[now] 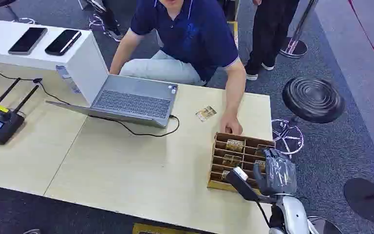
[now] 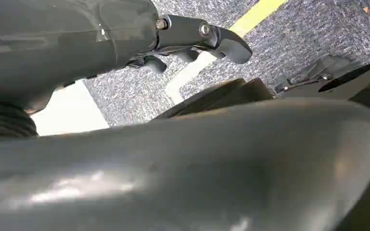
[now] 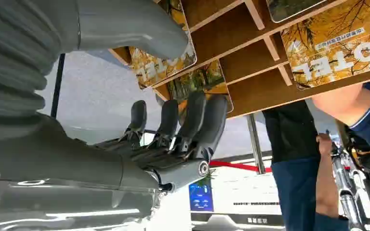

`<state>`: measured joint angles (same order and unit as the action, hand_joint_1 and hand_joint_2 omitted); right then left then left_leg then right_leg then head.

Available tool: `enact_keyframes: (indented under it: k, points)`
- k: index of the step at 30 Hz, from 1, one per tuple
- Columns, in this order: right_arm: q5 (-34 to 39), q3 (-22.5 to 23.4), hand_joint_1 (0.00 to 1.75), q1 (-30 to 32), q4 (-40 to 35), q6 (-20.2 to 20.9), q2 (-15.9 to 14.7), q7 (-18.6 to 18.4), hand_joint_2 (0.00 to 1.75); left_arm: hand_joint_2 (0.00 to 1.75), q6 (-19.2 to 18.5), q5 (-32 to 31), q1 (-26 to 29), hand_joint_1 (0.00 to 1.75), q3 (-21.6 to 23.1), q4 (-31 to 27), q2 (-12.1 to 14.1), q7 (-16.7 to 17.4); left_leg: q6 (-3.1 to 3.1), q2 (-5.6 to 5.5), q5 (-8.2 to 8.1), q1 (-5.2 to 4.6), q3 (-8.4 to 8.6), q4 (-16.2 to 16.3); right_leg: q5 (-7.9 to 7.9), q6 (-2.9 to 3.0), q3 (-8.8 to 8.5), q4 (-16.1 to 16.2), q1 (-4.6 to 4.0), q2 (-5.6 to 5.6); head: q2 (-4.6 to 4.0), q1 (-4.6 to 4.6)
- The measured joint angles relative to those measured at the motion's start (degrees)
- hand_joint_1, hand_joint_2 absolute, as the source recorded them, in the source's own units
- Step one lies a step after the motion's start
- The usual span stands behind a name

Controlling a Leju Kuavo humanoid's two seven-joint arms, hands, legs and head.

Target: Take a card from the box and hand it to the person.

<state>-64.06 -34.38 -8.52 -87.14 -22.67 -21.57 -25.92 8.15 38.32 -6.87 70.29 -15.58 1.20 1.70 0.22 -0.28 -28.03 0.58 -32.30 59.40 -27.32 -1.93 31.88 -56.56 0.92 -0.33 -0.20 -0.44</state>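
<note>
Several yellow-leaf cards (image 3: 337, 48) – white lettering – fill the wooden box (image 1: 246, 142).

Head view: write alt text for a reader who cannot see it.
The right robot hand hovers over a wooden card box at the table's near right edge, while a seated person's hand rests at the box's far side. An open laptop sits nearby.

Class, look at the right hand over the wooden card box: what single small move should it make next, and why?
Probably close the fingers onto a card. The right hand hovers at the box, fingers apart and holding nothing, with a card lying between thumb and fingers in the wrist view. The person's hand rests at the box's far edge.
</note>
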Motion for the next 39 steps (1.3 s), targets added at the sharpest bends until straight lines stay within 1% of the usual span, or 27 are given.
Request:
enact_keyframes:
  k: [4, 9, 18, 21, 22, 23, 27, 30, 33, 34, 35, 36, 37, 39]
  points:
    - [-0.02, 0.0, 0.94, 0.0, 0.0, 0.04, 0.0, 0.0, 1.75, 0.0, 0.02, 0.0, 0.0, 0.0, 0.0, 0.0, 0.0, 0.0, 0.0, 0.0, 0.0, 0.0, 0.0, 0.0, 0.0, 0.0, 0.0, 0.0, 0.0, 0.0, 0.0, 0.0]
    - [-0.02, 0.0, 0.99, 0.0, 0.0, 0.17, -0.07, -0.09, 1.75, 0.0, 0.02, 0.02, 0.0, 0.0, 0.0, 0.0, 0.0, -0.11, 0.0, 0.0, 0.0, 0.0, 0.0, 0.0, 0.0, 0.0, 0.0, 0.0, 0.0, 0.0, 0.0, 0.0]
    - [-0.02, 0.0, 0.96, 0.06, 0.13, 0.26, -0.98, -0.44, 1.75, 0.0, 0.0, 0.07, 0.01, 0.0, 0.0, 0.0, 0.0, -0.11, 0.0, 0.0, 0.0, 0.0, 0.0, 0.0, 0.0, 0.0, 0.0, 0.0, 0.0, 0.0, 0.0, 0.02]
    - [-0.07, 0.0, 0.99, 0.1, 0.26, 0.55, -1.25, -0.61, 1.75, 0.0, -0.05, 0.07, 0.01, 0.0, 0.0, 0.0, 0.0, -0.11, 0.0, 0.0, 0.0, 0.0, 0.01, 0.0, 0.0, 0.0, 0.0, 0.0, 0.0, 0.0, 0.0, 0.0]
    - [-0.09, 0.0, 0.98, 0.11, 0.37, 0.61, -1.35, -0.64, 1.75, 0.0, -0.05, 0.07, 0.01, 0.0, 0.0, 0.0, 0.0, -0.11, 0.0, 0.0, 0.0, 0.0, 0.01, 0.0, 0.0, 0.0, 0.0, 0.0, 0.0, 0.0, 0.0, 0.0]
    - [-0.09, 0.0, 1.03, 0.12, 0.46, 0.77, -1.44, -0.77, 1.75, 0.0, -0.05, 0.09, 0.01, 0.0, 0.0, 0.0, 0.0, -0.11, 0.0, 0.0, 0.0, 0.0, 0.01, 0.0, 0.0, 0.0, 0.0, 0.0, 0.0, 0.0, 0.0, 0.0]
    - [-0.17, 0.0, 1.03, 0.18, 0.77, 1.09, -1.66, -0.92, 1.75, 0.0, -0.02, 0.09, 0.0, 0.0, 0.0, 0.0, 0.02, -0.11, 0.0, 0.0, 0.0, 0.0, 0.01, 0.0, 0.0, 0.0, 0.0, 0.0, 0.0, 0.01, 0.0, 0.0]
    - [-0.22, 0.0, 1.08, 0.22, 0.94, 1.25, -1.79, -0.96, 1.75, 0.0, -0.02, 0.09, 0.01, 0.0, 0.0, 0.0, 0.02, -0.11, 0.0, 0.0, 0.0, 0.0, 0.01, 0.0, 0.0, 0.0, 0.01, 0.0, 0.0, 0.01, 0.0, 0.0]
    - [-0.24, -0.02, 1.08, 0.27, 1.09, 1.27, -1.79, -0.96, 1.75, 0.0, -0.02, 0.09, 0.01, 0.0, 0.0, 0.0, 0.02, -0.13, 0.0, 0.0, 0.0, 0.0, 0.01, 0.0, 0.0, 0.0, 0.0, 0.0, 0.0, 0.01, 0.0, 0.0]
    - [-0.24, -0.04, 1.34, 0.29, 1.16, 1.27, -1.81, -0.96, 1.75, 0.0, -0.02, 0.09, 0.01, 0.0, 0.0, 0.0, 0.02, -0.11, 0.0, 0.0, 0.0, 0.0, 0.01, 0.0, 0.0, 0.0, 0.0, 0.0, 0.0, 0.01, 0.0, 0.0]
    - [-0.24, -0.04, 1.34, 0.29, 1.29, 1.27, -1.79, -0.94, 1.75, 0.0, -0.02, 0.09, 0.01, 0.0, 0.0, 0.0, 0.02, -0.11, 0.0, 0.0, 0.0, 0.0, 0.01, 0.0, 0.0, 0.0, 0.0, 0.0, 0.0, 0.01, 0.0, 0.0]
    - [-0.24, -0.07, 1.68, 0.29, 1.38, 1.25, -1.79, -0.94, 1.75, 0.0, -0.02, 0.09, 0.01, 0.0, 0.0, 0.0, 0.02, -0.13, 0.0, 0.0, 0.0, 0.0, 0.01, 0.0, 0.0, 0.0, 0.0, 0.0, 0.0, 0.01, 0.0, 0.0]
    - [-0.22, -0.07, 1.75, 0.29, 1.42, 1.22, -1.79, -0.94, 1.75, 0.0, -0.02, 0.09, 0.01, 0.0, 0.0, 0.0, 0.02, -0.15, 0.0, 0.0, 0.0, 0.0, 0.01, 0.0, 0.0, 0.0, 0.0, 0.0, 0.0, 0.01, 0.0, 0.0]
    - [-0.11, -0.11, 1.75, 0.3, 1.53, 1.07, -1.79, -0.79, 1.75, 0.0, -0.02, 0.09, 0.01, 0.0, 0.0, 0.0, 0.02, -0.3, 0.0, 0.0, 0.0, 0.0, 0.01, 0.0, 0.0, 0.0, 0.0, 0.0, 0.0, 0.02, 0.0, 0.0]
